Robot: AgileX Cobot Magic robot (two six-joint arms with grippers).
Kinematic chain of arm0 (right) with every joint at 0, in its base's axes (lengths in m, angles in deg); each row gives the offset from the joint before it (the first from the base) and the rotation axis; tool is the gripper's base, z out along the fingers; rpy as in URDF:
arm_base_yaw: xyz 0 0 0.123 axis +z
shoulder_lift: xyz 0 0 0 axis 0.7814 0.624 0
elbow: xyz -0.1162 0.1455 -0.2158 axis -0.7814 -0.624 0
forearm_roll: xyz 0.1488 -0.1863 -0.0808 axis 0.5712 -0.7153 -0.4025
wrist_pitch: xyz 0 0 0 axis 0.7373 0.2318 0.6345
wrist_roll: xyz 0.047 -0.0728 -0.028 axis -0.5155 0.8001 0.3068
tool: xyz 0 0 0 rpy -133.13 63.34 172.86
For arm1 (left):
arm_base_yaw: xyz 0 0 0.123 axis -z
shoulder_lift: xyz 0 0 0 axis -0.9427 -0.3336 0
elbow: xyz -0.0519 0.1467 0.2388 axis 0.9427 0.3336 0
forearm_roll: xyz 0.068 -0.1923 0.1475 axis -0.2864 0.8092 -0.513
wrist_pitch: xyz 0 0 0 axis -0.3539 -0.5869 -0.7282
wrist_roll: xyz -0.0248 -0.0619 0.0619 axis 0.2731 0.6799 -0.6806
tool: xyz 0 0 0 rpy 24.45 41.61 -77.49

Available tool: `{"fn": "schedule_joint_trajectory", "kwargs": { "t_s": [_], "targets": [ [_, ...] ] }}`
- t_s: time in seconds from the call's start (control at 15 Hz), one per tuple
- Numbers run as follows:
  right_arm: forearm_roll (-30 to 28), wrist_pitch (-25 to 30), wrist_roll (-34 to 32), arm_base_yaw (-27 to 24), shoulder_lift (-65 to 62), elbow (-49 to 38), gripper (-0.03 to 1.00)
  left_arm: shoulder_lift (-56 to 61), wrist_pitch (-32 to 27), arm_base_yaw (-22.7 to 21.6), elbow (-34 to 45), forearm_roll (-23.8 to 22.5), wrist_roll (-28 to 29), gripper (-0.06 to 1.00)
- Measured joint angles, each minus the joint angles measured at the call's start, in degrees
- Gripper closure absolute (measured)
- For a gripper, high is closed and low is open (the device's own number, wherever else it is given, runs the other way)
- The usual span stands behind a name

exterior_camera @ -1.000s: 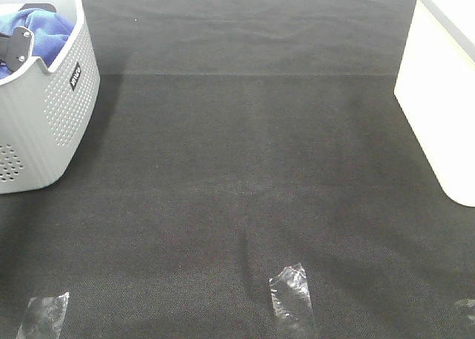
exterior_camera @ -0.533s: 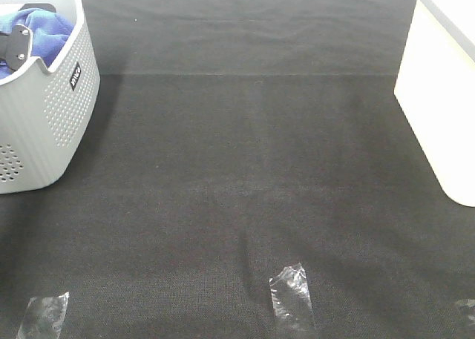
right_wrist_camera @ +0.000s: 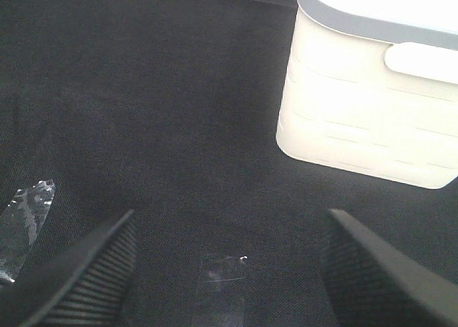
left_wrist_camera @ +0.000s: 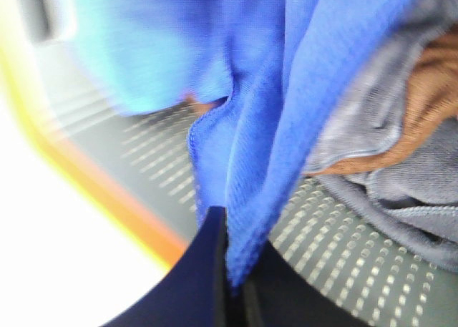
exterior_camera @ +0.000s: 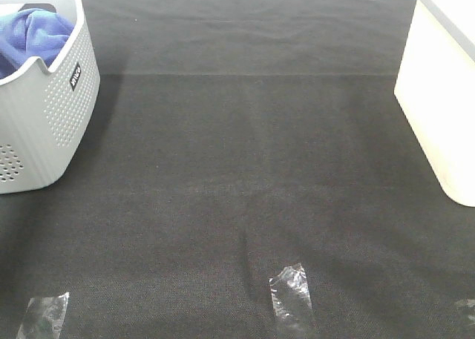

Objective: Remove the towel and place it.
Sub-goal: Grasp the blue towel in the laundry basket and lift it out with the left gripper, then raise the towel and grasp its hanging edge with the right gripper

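I counted one grey basket [exterior_camera: 44, 124], one white basket [exterior_camera: 438, 109], three tape strips [exterior_camera: 291, 294], and inside the grey basket one towel [exterior_camera: 33, 31], one grey cloth [left_wrist_camera: 408, 198], one brown cloth [left_wrist_camera: 429, 91].

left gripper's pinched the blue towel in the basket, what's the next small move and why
Probably lift the left gripper straight up: its jaws are shut on a fold of the towel, which lies inside the grey basket, so it must clear the rim.

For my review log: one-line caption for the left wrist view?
Left gripper shut on the blue towel inside the grey basket, beside a grey cloth and brown cloth.
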Motion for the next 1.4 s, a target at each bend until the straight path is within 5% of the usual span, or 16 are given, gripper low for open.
{"fn": "schedule_joint_trajectory", "kwargs": {
  "t_s": [0.6, 1.13, 1.27, 1.4],
  "targets": [
    [0.00, 0.00, 0.00, 0.00, 0.00, 0.00, 0.25, 12.83, 4.13, 11.06, -0.63, -2.23, 2.92, 0.94],
    [-0.11, -0.46, 0.06, 0.00, 1.32, 0.11, 0.25, 16.16, 4.58, 22.17, -11.06, -6.30, 5.33, 0.94],
    [3.04, -4.47, 3.09, 0.00, 6.25, 0.80, 0.25, 16.21, 4.76, 25.55, -12.61, -6.42, 5.39, 0.94],
    [13.69, -14.55, 13.24, 0.00, 13.81, 0.80, 0.25, 16.21, 4.87, 28.71, -12.78, -6.53, 5.39, 0.94]
  ]
}}
